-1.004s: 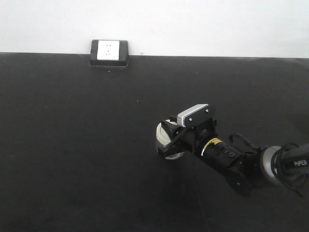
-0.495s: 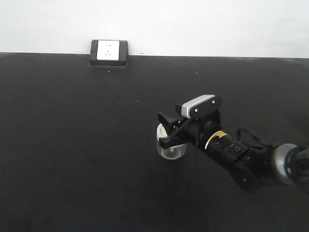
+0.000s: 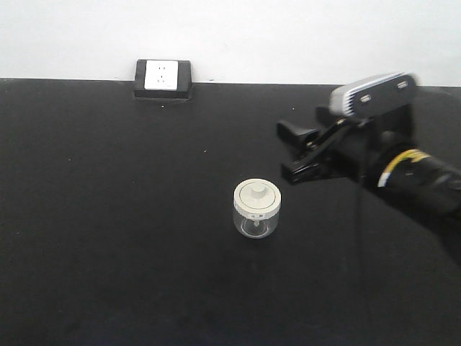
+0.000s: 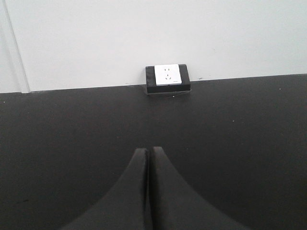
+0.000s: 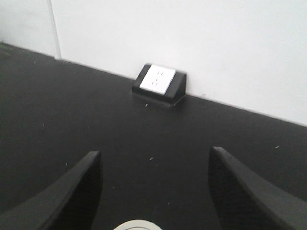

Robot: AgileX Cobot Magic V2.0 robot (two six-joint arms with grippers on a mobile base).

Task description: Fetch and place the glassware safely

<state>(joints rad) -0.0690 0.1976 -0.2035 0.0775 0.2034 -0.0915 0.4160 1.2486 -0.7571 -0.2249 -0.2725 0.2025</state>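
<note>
Now the glass jar (image 3: 256,210) stands upright on the black worktop (image 3: 108,216), roughly midway between the back and front edges and a little right of centre, its cream lid (image 3: 256,197) with the central knob seated on top. Nothing touches it. The right gripper (image 3: 295,153) hangs above and to the right of the jar, nearer the back edge, with its jaws spread wide and empty; in the right wrist view only the lid's rim (image 5: 136,224) shows at the bottom, between the two fingers (image 5: 72,191). The left gripper (image 4: 147,191) has its fingers pressed together, holding nothing, and points toward the wall socket (image 3: 163,77) at the back edge. The main risk, as I judge it, is a careless sweep of the right arm: a low pass could clip the knob or the glass wall and tip or slide the jar. The lid looks merely set on, so a knock could dislodge it. Blur on the arm suggests speed, which raises that risk.
</note>
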